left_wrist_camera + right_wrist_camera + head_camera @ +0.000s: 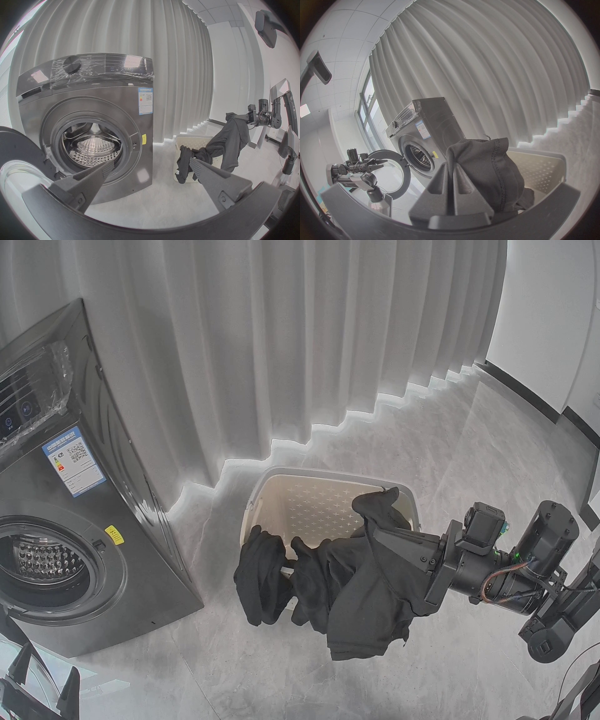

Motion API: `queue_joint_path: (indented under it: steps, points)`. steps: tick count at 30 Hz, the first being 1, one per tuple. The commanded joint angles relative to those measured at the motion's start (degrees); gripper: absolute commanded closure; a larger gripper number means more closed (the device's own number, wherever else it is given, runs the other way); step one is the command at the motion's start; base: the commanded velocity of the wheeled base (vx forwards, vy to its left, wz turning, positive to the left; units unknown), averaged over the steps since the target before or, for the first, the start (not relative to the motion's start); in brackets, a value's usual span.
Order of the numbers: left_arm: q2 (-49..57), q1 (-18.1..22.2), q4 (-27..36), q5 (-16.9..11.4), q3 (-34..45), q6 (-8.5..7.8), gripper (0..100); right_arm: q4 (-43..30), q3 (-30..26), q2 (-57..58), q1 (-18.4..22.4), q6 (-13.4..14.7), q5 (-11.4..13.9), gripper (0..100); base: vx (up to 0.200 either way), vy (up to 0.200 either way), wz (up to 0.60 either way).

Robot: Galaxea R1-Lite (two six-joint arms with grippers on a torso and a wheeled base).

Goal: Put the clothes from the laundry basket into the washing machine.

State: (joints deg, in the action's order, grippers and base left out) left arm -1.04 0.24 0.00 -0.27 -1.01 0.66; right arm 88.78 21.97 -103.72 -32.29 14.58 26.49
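Grey tiled floor (469, 446), white curtain (281, 334): right gripper (381, 535) clamped on black cloth garment (356, 602) over cream plastic laundry basket (325, 474), left gripper (150, 162) apart, next probably carry into grey washing machine (125, 490).

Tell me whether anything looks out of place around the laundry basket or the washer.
Dark clothes spill over the front rim of the basket: one bunch hangs outside it, while the right gripper holds another part up. Crinkled plastic film covers the control panel of the washer.
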Motion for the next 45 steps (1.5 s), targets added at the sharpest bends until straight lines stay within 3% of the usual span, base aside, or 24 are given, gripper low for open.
queue_joint_path:
  steps: [1, 8, 17, 24, 34, 45]
  points:
    - [1.0, 0.0, 0.0, 0.0, 1.0, 0.04, 0, 0.1, 0.2, -0.6, -2.4, 0.2, -0.3, 100, 0.000, 0.000, 0.00]
    - [1.0, 0.0, 0.0, 0.0, 1.0, -0.04, 0, 0.1, -0.5, -0.9, -3.2, 0.1, -0.2, 100, 0.000, 0.000, 0.00]
    - [1.0, 0.0, 0.0, 0.0, 1.0, 0.04, 0, 0.1, -0.5, -0.8, -4.2, -0.2, -0.2, 100, 0.000, 0.000, 0.60]
    - [1.0, 0.0, 0.0, 0.0, 1.0, 0.04, 0, 0.0, -1.3, -0.9, -5.8, -0.2, -0.1, 100, 0.000, 0.000, 0.00]
    - [1.0, 0.0, 0.0, 0.1, 1.0, 0.13, 0, 0.0, -1.4, -0.9, -5.9, 0.4, -0.3, 100, -0.120, 0.000, 0.00]
    - [1.0, 0.0, 0.0, 0.1, 1.0, 0.13, 0, 0.1, -1.4, -0.9, -5.1, 1.5, -0.4, 100, 0.000, 0.000, 0.05]
